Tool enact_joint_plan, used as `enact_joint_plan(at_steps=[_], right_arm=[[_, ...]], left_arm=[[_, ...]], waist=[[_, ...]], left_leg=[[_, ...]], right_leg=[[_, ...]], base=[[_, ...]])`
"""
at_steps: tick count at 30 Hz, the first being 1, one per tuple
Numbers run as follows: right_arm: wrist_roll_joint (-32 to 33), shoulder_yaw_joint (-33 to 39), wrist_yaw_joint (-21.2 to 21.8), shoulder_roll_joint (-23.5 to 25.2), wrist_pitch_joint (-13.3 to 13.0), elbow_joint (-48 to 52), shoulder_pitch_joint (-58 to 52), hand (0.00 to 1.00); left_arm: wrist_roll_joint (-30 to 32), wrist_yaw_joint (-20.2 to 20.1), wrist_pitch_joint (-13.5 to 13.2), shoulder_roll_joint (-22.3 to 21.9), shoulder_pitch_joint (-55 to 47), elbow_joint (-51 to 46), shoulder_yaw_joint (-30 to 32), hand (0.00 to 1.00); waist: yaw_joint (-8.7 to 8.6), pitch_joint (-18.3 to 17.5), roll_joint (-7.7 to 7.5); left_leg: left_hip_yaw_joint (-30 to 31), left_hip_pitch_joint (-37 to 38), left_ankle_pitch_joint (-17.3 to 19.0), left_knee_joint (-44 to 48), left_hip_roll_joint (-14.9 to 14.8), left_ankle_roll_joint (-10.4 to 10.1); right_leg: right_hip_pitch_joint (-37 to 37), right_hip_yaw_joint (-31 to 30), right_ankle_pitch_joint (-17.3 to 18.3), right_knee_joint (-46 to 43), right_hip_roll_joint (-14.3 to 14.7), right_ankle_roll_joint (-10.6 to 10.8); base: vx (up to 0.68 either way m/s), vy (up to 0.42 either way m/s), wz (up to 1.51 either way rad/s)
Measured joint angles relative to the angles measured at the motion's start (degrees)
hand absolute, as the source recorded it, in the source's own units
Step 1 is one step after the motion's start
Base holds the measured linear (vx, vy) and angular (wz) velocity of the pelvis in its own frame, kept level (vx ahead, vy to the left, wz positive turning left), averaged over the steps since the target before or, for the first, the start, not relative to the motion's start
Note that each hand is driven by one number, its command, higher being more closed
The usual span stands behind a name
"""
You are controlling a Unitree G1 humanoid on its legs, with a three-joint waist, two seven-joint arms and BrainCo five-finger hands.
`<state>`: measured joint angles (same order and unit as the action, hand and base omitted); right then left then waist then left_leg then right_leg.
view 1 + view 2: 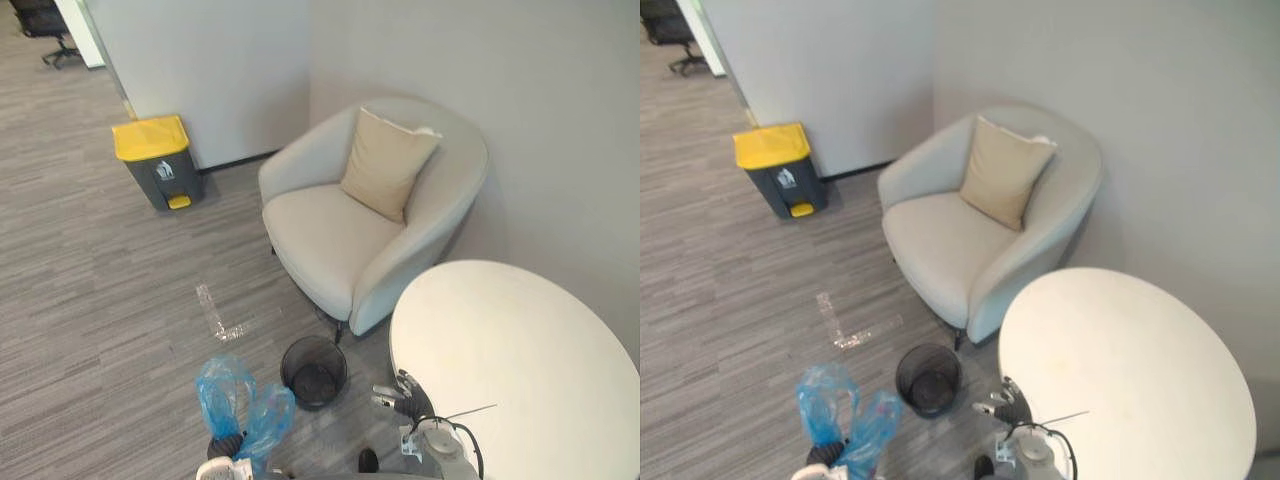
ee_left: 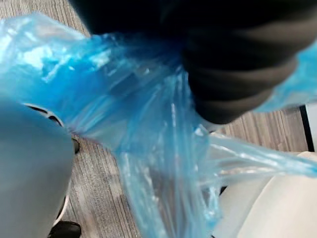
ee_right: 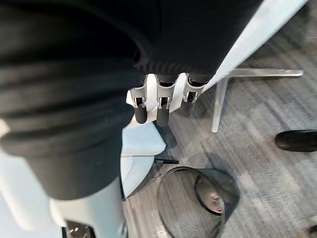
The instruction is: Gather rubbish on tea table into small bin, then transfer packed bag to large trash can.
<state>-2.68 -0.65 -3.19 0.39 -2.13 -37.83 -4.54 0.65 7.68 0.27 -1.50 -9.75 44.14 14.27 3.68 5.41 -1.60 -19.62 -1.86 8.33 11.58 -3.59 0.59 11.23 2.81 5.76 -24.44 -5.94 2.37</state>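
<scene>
The left robot hand [image 2: 237, 74] is wrapped in the blue plastic bag [image 1: 240, 400], its fingers closed on it. The right robot hand [image 3: 162, 106] hangs open, fingers straight, beside the round white counter [image 1: 520, 350]. The black mesh bin [image 1: 314, 372] stands on the floor between the two hands.

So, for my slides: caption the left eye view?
Crumpled blue plastic bag at left hand, beside black mesh bin; yellow-lidded grey trash can beyond.
</scene>
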Motion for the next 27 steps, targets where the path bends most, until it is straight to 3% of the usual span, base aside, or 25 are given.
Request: enact_joint_plan(at_steps=[2, 4, 6, 7, 9, 10, 13, 16, 17, 20, 21, 22, 23, 27], right_arm=[[-0.33, -0.22, -0.28, 0.51, 0.01, 0.04, -0.13, 0.00], [-1.43, -0.22, -0.61, 1.13, -0.07, 1.02, -0.08, 0.00], [-1.47, -0.21, -1.51, 1.13, -0.06, 1.03, 0.83, 0.00], [-1.45, -0.28, -1.88, 0.80, -0.05, 1.00, 1.36, 0.00], [-1.45, -0.46, -2.45, -0.51, -0.10, 0.96, 1.70, 0.00], [-1.34, -0.47, -2.84, -0.57, -0.08, 0.95, 1.78, 0.00], [-1.34, -0.53, -3.84, -0.51, 0.07, 0.66, 2.43, 0.00], [-1.20, 0.73, -4.40, -0.50, -0.01, -0.28, 3.67, 0.00], [-1.22, 1.56, -4.72, -0.51, -0.18, -0.47, 3.93, 0.00], [-1.26, 4.14, -4.91, -0.70, -0.21, -3.06, 4.04, 0.00], [-1.27, 4.52, -4.90, -0.68, 0.17, -4.33, 3.71, 0.00], [-1.28, 4.56, -4.91, -0.67, 0.62, -4.89, 2.84, 0.00], [-1.30, 5.00, -4.90, -0.23, 0.83, -6.01, 2.69, 0.00], [-1.32, 5.08, -4.68, 1.92, 1.19, -9.00, 1.53, 0.00]], left_arm=[[-0.09, 0.02, -0.01, 0.23, -0.79, -1.39, -0.02, 1.00], [-0.30, 0.27, -0.01, 0.70, -1.14, -2.55, -0.01, 1.00], [-0.39, 1.05, 0.08, 0.23, -0.28, -3.21, -0.18, 1.00], [-0.46, 1.16, 0.09, -0.33, 0.09, -3.20, -0.38, 1.00], [-0.72, 1.48, 0.03, -1.70, 0.23, -3.15, -1.82, 1.00], [-0.72, 2.13, 0.06, -1.68, 0.52, -3.09, -2.76, 1.00], [-0.74, 2.16, 0.08, -1.71, 0.81, -3.10, -3.50, 1.00], [-0.69, 2.16, 0.07, -1.58, 1.11, -3.42, -3.54, 1.00], [-0.69, 2.16, 0.09, -1.58, 1.04, -3.41, -3.63, 1.00], [-0.69, 2.09, 0.09, -1.66, 1.84, -2.53, -4.57, 1.00], [-0.68, 2.07, 0.08, -1.66, 1.93, -2.11, -4.75, 1.00], [-0.67, 2.05, 0.10, -1.70, 2.03, -1.40, -4.82, 1.00], [-0.67, 2.01, 0.10, -1.47, 2.55, -0.90, -4.67, 1.00], [-0.60, 2.15, 0.18, 2.06, 2.24, 1.84, -5.28, 1.00]], waist=[[0.16, -0.33, -0.82], [0.54, -1.23, -2.29], [1.36, -1.48, -2.72], [2.04, -1.36, -1.29], [2.19, -0.60, 1.26], [1.99, -0.53, 1.75], [1.80, 0.05, 1.87], [1.82, 1.17, 1.62], [1.36, 1.32, 1.24], [0.51, 1.38, 1.03], [-0.08, 1.42, 0.95], [-0.23, 1.08, 1.77], [-0.19, 1.63, 1.33], [-0.07, 0.46, -0.90]], left_leg=[[0.55, -0.56, -0.03, 1.52, -0.13, -0.05], [1.92, -2.89, -0.38, 4.26, -0.11, -0.61], [3.04, -5.61, -0.89, 6.53, -0.82, -1.51], [3.70, -6.59, -1.75, 6.42, -1.63, -2.79], [6.37, -7.94, -3.88, 5.35, -3.14, -3.77], [7.83, -8.04, -6.27, 2.85, -3.22, -4.34], [9.18, -8.11, -9.89, -2.01, -4.01, -5.71], [7.91, -8.13, -9.11, 2.45, -4.46, -4.46], [7.23, -8.08, -6.26, 5.55, -3.70, -3.54], [4.86, -6.48, -0.45, 10.28, -3.73, -3.64], [4.26, -5.30, 0.70, 10.26, -3.86, -3.45], [3.72, -2.97, 1.69, 5.98, -3.84, -4.50], [3.44, -1.80, 1.27, 2.36, -2.61, -5.36], [3.25, 0.27, -2.44, -5.60, 1.86, -2.79]], right_leg=[[-1.55, -0.58, 5.24, -8.15, -1.49, 2.69], [-5.06, -1.42, 10.67, -9.83, -2.75, 4.27], [-7.04, -0.47, 12.82, -3.55, -1.86, 2.60], [-8.59, 0.04, 12.79, 1.19, -0.39, 0.61], [-9.48, 2.60, 10.31, 4.38, 1.88, -0.93], [-9.38, 4.30, 9.66, 4.89, 2.38, -1.63], [-8.50, 8.46, 8.18, 5.79, 3.08, -3.49], [-8.02, 10.38, 6.66, 6.54, 1.99, -4.55], [-7.38, 11.34, 5.98, 6.69, 0.72, -4.14], [-6.24, 14.39, 3.62, 8.36, -2.07, -2.64], [-6.42, 15.11, 3.14, 8.87, -2.70, -1.88], [-6.25, 15.57, 2.58, 8.99, -2.92, -0.77], [-6.11, 14.99, 2.07, 9.40, -3.28, 0.16], [-7.69, 13.71, -3.19, 17.26, -4.66, 1.83]], base=[[-0.06, -0.098, 0.12], [-0.05, -0.202, 0.29], [-0.11, -0.234, 0.16], [-0.21, -0.246, 0.14], [-0.24, -0.176, 0.41], [-0.24, -0.144, 0.66], [-0.23, -0.138, 0.60], [-0.19, -0.010, 0.37], [-0.18, 0.063, 0.43], [-0.15, 0.149, 0.62], [-0.07, 0.216, 0.68], [-0.03, 0.231, 0.49], [-0.04, 0.258, 0.28], [-0.02, 0.176, 0.01]])
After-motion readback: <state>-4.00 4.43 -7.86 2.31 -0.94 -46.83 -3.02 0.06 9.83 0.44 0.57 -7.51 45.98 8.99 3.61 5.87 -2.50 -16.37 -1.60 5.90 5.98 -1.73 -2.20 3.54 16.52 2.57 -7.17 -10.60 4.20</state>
